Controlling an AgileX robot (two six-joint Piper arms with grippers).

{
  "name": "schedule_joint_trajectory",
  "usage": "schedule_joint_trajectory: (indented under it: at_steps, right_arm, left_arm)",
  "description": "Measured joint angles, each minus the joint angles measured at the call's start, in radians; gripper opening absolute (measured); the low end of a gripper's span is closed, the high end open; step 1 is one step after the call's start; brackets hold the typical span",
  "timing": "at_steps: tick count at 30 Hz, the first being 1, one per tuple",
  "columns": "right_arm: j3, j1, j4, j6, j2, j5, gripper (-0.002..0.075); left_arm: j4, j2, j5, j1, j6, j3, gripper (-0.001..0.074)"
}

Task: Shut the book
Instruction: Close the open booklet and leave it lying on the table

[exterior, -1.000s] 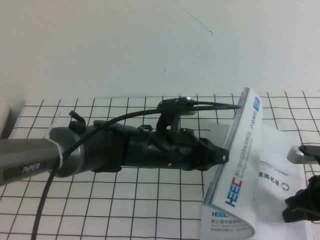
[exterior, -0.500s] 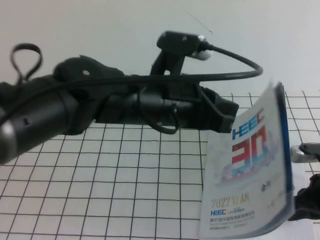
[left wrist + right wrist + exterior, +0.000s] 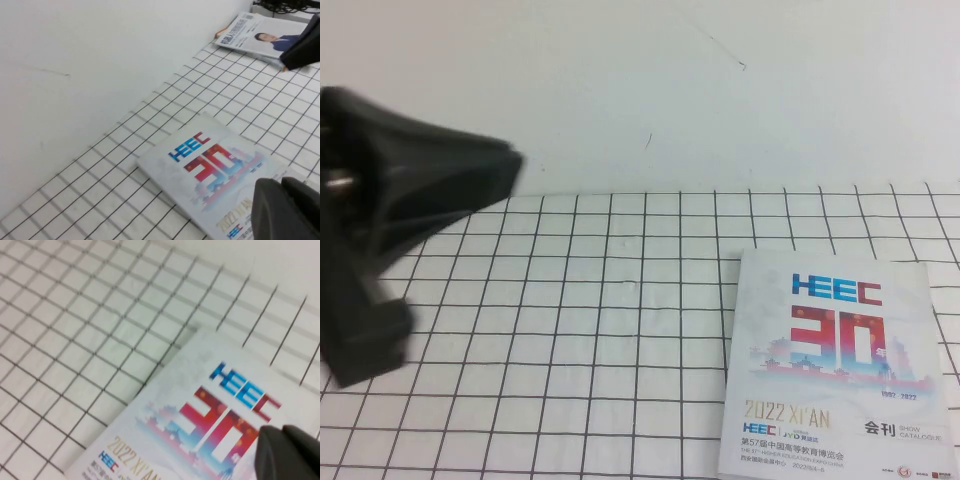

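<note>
The book [image 3: 835, 375] lies closed and flat on the grid-lined table [image 3: 590, 330] at the right, its white "HEEC 30" cover facing up. It also fills part of the left wrist view [image 3: 210, 170] and the right wrist view [image 3: 200, 425]. My left arm [image 3: 390, 230] is a dark blur at the far left of the high view, well away from the book. My left gripper [image 3: 282, 210] hovers off to the left of the book, shut and empty. Clear of the book hangs my right gripper [image 3: 287, 452], also shut and empty; it does not show in the high view.
A white wall [image 3: 640, 90] rises right behind the table. In the left wrist view a second magazine [image 3: 260, 37] lies by the wall beyond the book, with a dark shape [image 3: 302, 47] partly over it.
The cover that my left gripper was swinging over has dropped, and the book now lies closed. My left arm has pulled back to the left. The right gripper has left the high view.
</note>
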State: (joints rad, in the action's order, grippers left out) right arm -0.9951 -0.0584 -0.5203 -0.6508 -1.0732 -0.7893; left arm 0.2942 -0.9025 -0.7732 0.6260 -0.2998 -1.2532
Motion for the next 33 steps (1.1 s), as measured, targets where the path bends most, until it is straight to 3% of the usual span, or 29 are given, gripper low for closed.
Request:
schedule_joint_trajectory:
  at_steps: [6,19,26,33]
  right_arm:
    - [-0.042,0.0,0.006,0.0,0.264,-0.018,-0.0003]
    - [0.091,0.0,0.008,-0.022,0.73,-0.099,-0.0003]
    - [0.21,0.0,0.002,-0.018,0.797,-0.099,-0.0003]
    - [0.319,0.0,-0.002,-0.018,0.797,-0.099,-0.0003]
  left_arm:
    - [-0.215,0.206,-0.118,0.0,0.196,0.073,-0.0004]
    - [-0.288,0.387,-0.107,0.0,0.324,0.455,-0.0004]
    - [-0.321,0.378,0.067,0.0,0.329,0.635,-0.0004]
    - [-0.324,0.378,-0.013,0.0,0.334,0.668,-0.0004]
